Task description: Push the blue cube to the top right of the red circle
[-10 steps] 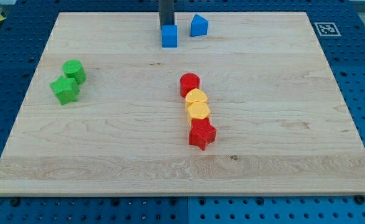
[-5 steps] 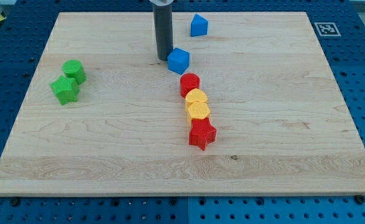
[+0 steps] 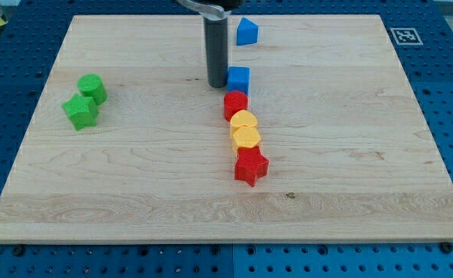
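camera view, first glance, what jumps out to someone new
The dark rod coming down from the view's top stands out first; my tip sits right beside the left face of the blue cube, just above the red circle. Next comes the column running down from that circle at mid-board: two yellow blocks, then a red star. A pair of green blocks sits apart at the view's left, and another blue block near the top edge.

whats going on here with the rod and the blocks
My tip sits against the view's left side of the blue cube, which lies just above the red circle on the wooden board. The cube is not yet at the circle's top right.
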